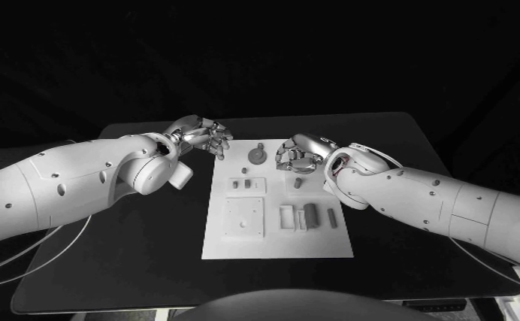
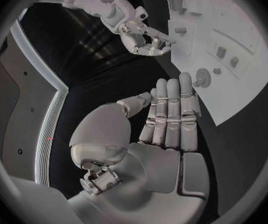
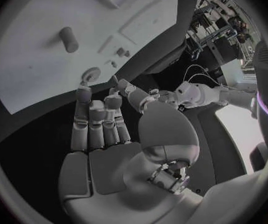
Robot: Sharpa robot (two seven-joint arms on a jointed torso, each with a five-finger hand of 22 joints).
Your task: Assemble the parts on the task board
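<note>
Task board [image 1: 244, 242]: white plate on black table [image 1: 130, 261], carrying small grey parts [image 1: 312, 216]. Left hand [image 1: 203, 135]: empty, fingers extended, beside the board's far corner. Right hand [image 1: 300, 154]: empty, fingers loosely curled, over the board's far edge.

A black table [image 1: 130, 261] carries everything, its dark top running out on every side. Lying flat at its middle is the white task board [image 1: 325, 242], long side running away from the robot, near edge well short of the table's front. The board sits square to the table, dark surface showing all round it.
</note>
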